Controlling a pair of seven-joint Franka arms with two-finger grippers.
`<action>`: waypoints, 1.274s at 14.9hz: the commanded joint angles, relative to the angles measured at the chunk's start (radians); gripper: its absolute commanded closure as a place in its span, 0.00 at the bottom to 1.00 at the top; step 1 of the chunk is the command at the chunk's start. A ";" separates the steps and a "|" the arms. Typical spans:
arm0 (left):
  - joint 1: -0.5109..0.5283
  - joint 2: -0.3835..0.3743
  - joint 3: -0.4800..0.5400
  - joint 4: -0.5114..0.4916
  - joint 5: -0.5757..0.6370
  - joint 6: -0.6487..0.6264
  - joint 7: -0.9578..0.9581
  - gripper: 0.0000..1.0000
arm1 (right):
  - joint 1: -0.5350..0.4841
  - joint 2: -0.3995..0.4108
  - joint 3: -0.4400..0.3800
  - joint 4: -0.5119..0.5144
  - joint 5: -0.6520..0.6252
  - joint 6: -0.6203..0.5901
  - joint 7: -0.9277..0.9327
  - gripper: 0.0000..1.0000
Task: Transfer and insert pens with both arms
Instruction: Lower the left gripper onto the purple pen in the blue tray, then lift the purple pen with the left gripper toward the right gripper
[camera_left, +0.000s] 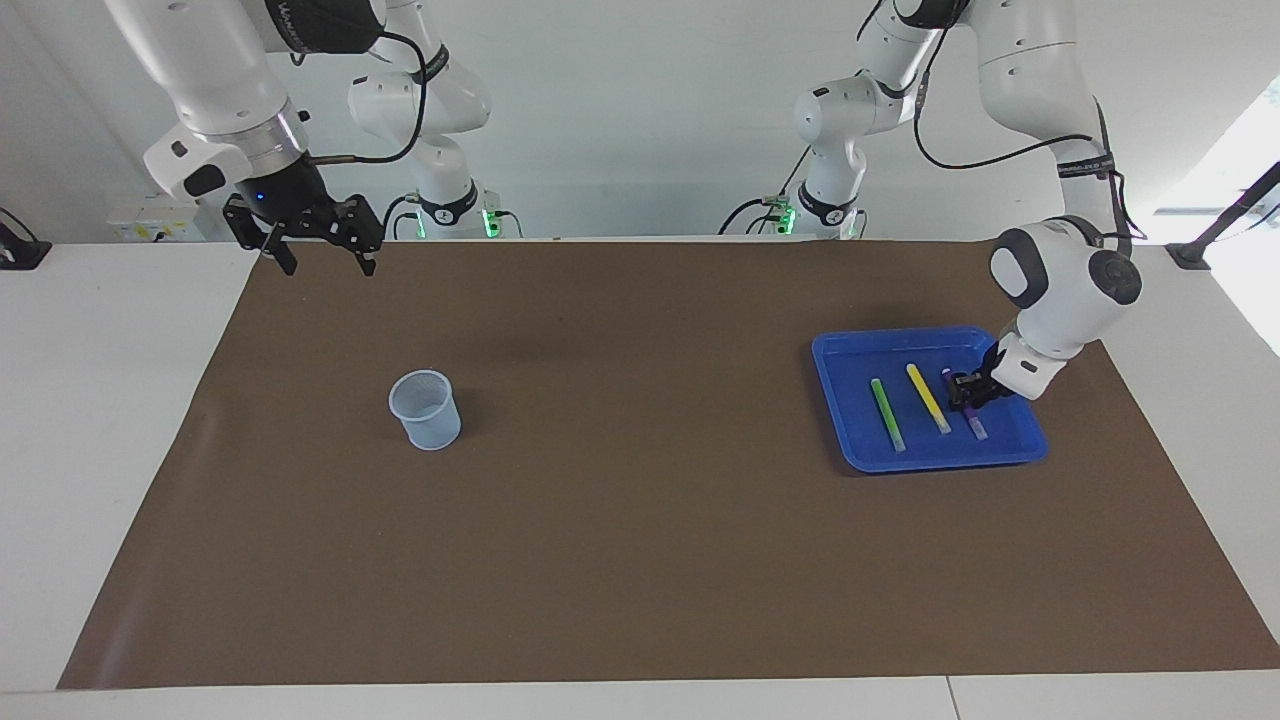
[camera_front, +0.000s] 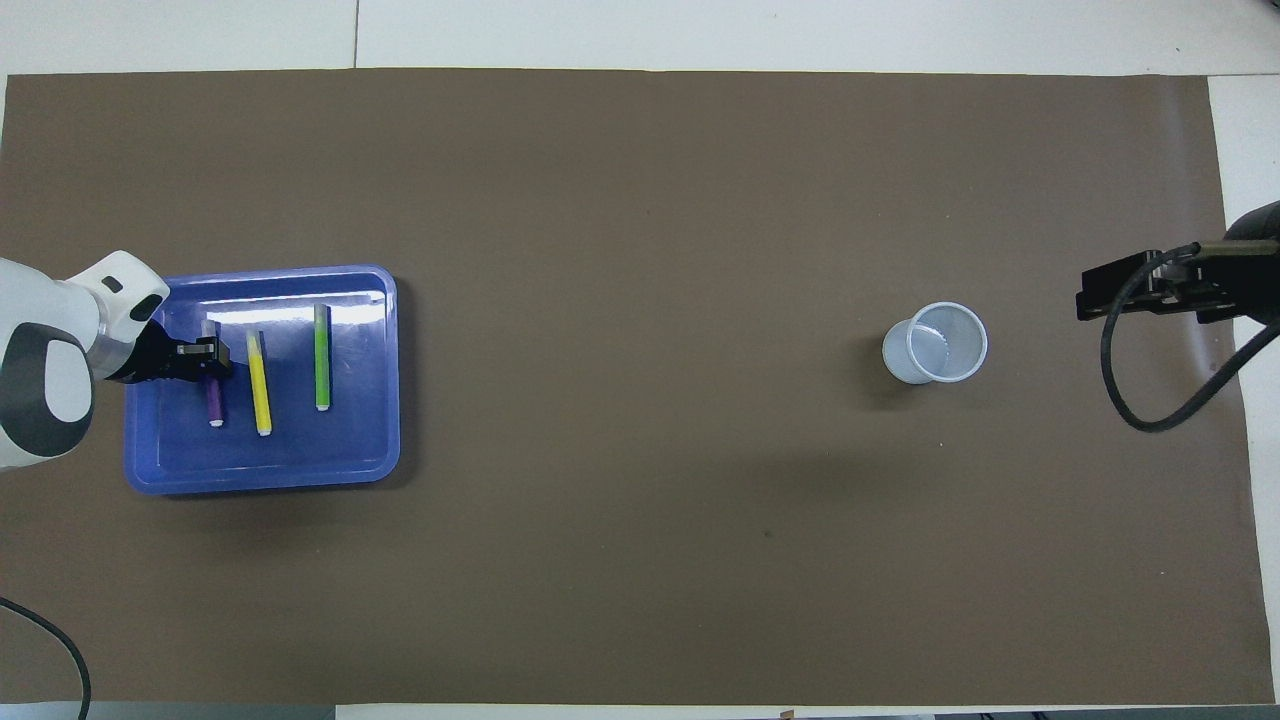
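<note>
Three pens lie side by side in a blue tray (camera_left: 850, 440) (camera_front: 385, 400) at the left arm's end of the table: a green pen (camera_left: 886, 413) (camera_front: 322, 356), a yellow pen (camera_left: 927, 397) (camera_front: 259, 382) and a purple pen (camera_left: 974, 423) (camera_front: 214, 401). My left gripper (camera_left: 967, 391) (camera_front: 211, 360) is down in the tray, closing on the purple pen around its middle, with the pen lying flat. My right gripper (camera_left: 321, 262) (camera_front: 1150, 290) waits open in the air over the mat's edge at the right arm's end.
A pale blue mesh cup (camera_left: 426, 408) (camera_front: 936, 343) stands upright on the brown mat (camera_left: 640, 520) toward the right arm's end. White tabletop borders the mat on all sides.
</note>
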 joint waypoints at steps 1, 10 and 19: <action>0.007 -0.001 0.001 -0.017 0.016 0.033 -0.006 1.00 | -0.008 -0.002 0.000 0.003 0.004 -0.019 -0.005 0.00; 0.001 -0.002 -0.002 0.101 0.016 -0.123 -0.114 1.00 | -0.008 -0.002 0.000 0.003 0.004 -0.019 -0.005 0.00; -0.013 -0.011 -0.036 0.404 -0.047 -0.541 -0.334 1.00 | -0.006 -0.002 0.000 0.003 0.004 -0.019 -0.004 0.00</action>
